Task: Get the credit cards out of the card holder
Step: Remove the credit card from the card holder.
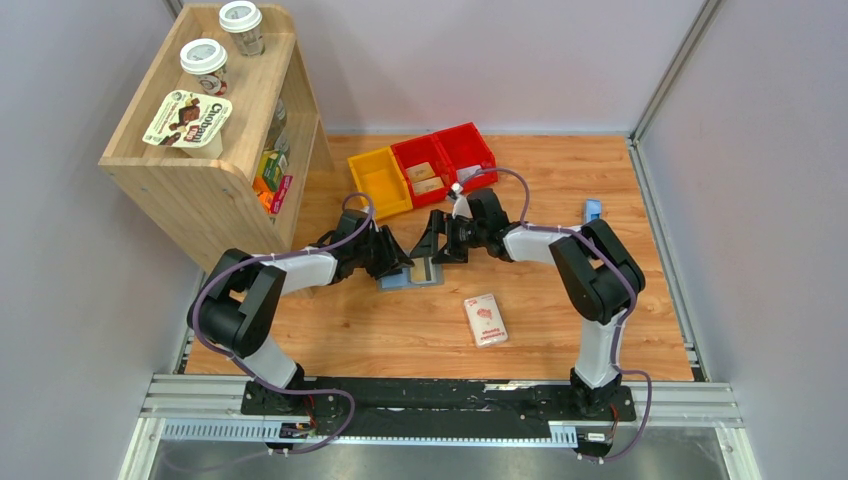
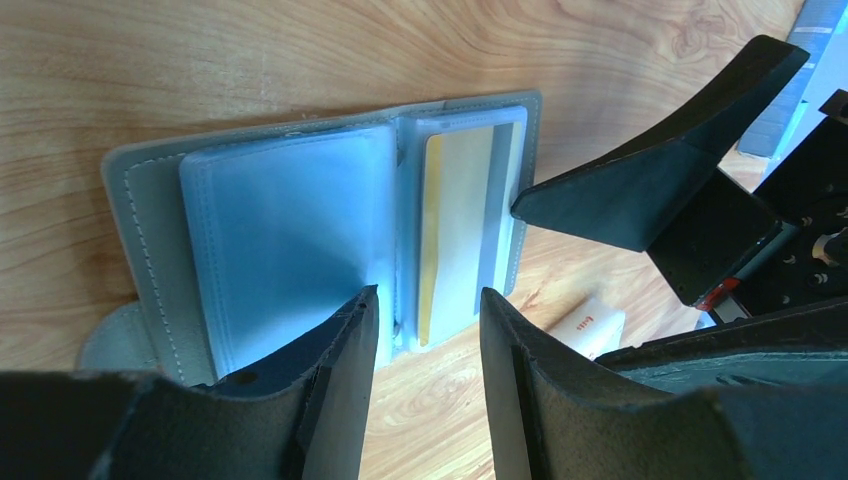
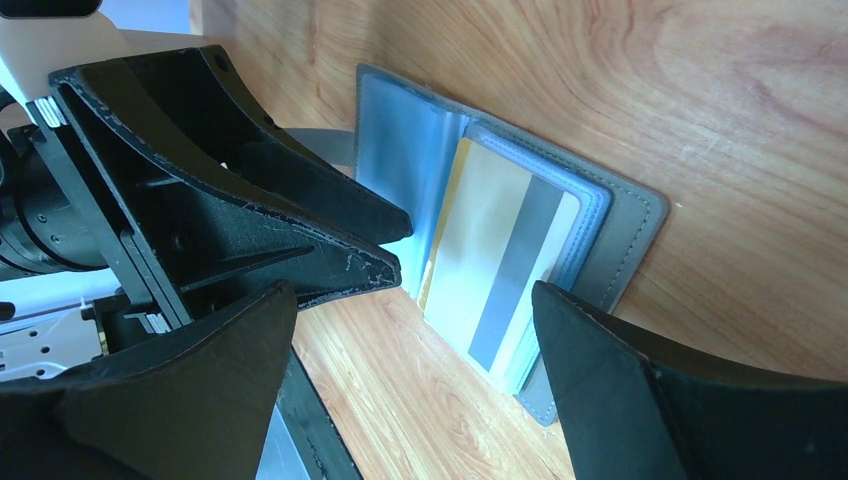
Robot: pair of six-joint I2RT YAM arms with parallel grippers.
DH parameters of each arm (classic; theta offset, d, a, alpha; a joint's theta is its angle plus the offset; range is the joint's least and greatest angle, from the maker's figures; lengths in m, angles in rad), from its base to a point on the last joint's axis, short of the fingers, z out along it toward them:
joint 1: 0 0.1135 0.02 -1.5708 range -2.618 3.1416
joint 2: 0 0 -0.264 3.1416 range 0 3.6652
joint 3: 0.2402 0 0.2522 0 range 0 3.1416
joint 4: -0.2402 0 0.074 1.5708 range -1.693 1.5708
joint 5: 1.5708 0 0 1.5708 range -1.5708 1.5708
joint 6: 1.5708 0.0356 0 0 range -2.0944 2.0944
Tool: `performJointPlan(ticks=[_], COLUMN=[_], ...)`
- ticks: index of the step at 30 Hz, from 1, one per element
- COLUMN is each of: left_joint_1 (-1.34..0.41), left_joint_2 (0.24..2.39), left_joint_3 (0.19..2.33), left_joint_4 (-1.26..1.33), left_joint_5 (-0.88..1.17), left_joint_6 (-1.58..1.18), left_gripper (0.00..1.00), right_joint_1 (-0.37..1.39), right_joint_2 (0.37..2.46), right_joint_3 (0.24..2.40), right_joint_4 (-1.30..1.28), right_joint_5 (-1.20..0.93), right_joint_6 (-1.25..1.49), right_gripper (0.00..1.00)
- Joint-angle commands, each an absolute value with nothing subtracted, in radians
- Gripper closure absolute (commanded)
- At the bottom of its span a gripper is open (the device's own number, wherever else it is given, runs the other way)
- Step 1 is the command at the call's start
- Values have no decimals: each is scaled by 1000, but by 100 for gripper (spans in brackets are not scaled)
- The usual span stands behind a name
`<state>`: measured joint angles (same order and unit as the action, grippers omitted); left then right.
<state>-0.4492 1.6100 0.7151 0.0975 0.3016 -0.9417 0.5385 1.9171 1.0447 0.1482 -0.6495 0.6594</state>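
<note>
The card holder [image 1: 411, 275], a small flat grey bifold wallet with pale blue-grey clear plastic pockets, lies open and flat near the middle of the light wooden table [image 1: 400, 340], between the two black robot grippers. Its stitched grey cover faces down and its pockets face up.

The credit cards [image 2: 465, 215] sit in the right-hand pocket. The top one is tan with a yellow edge and a broad grey stripe along its length, and how many lie under it cannot be told. The left-hand pocket [image 2: 285, 235] looks blue and shows no card through the plastic.

The left gripper [image 2: 425, 310] reaches in from the left with its jaws apart. Its two fingertips are poised just over the far edge of the holder, on either side of the fold and the yellow edge of the card, and they hold nothing.

The right gripper [image 3: 410, 295] reaches in from the right, with its jaws spread wide on either side of the card pocket and nothing between them. In the left wrist view, one of its fingertips [image 2: 525, 205] appears to touch the outer edge of that pocket.

A white-and-pink packet [image 1: 486, 320] lies on the table nearer the arm bases, well apart from the holder. One yellow plastic bin [image 1: 380, 182] and two red plastic bins [image 1: 445, 160] stand behind the holder, beside a wooden shelf unit [image 1: 215, 150].
</note>
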Motion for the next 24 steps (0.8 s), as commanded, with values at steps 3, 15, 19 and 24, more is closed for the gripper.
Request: performJointPlan(ticks=[3,15,19,24], left_joint_1=[-443,-445,-443,-442], left_joint_2=[1618,1644,1658,1658], left_joint_3=[716,713,713,692], left_joint_4=[155,161,172,225], left_joint_5=[331,314,321,344], left_joint_6=[-969,-986,-989,-1012], left_gripper=[50,50,50,50], right_joint_1=[538,548,549,552], right_joint_2=[1942,1965,1970,1976], right_joint_3=[1060,1075,1083,1086], right_joint_4=[161,184,186,198], right_joint_5=[-673,-696,-699,-706], right_joint_6=[669,686,689,698], right_gripper=[3,3,3,3])
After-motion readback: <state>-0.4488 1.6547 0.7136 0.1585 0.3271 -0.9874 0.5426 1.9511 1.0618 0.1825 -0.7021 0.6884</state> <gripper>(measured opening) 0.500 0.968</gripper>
